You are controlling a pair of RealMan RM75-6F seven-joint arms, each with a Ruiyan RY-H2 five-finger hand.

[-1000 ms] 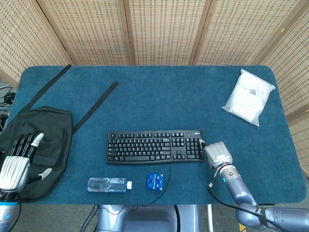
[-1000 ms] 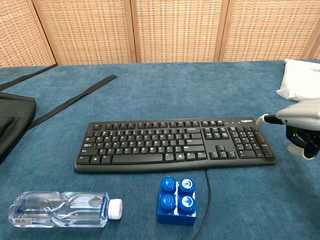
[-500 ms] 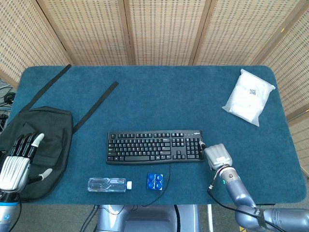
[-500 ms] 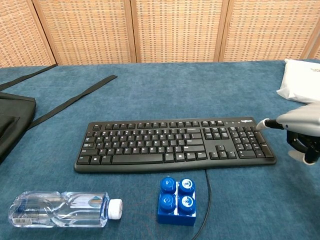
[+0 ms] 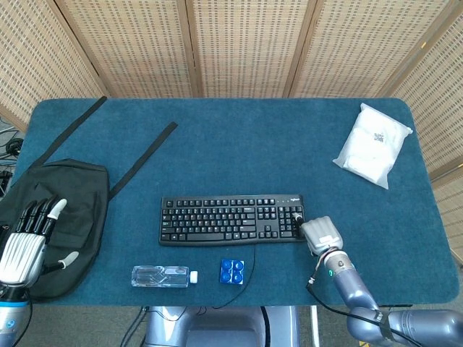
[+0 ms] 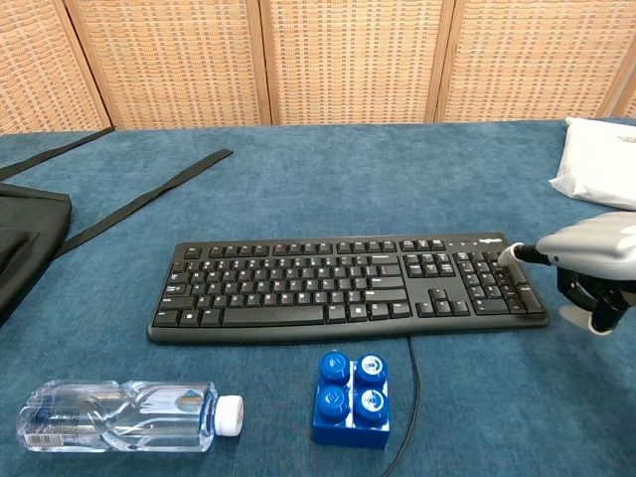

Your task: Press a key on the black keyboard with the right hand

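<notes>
The black keyboard lies across the middle of the blue table, also in the chest view. My right hand is at its right end, low over the cloth. One finger is stretched out and its fingertip rests on the far-right keys of the number pad; the other fingers are curled under and hold nothing. I cannot tell whether a key is pushed down. My left hand hovers with fingers spread over the black bag at the left edge, holding nothing.
A clear water bottle lies in front of the keyboard at the left. A blue block stands beside the keyboard's cable. A white packet sits at the far right. Black straps run from the bag across the cloth.
My right hand has shifted a little left and nearer, bringing the stretched finger from the keyboard's right edge farther onto the number pad keys. The left hand has not moved.
</notes>
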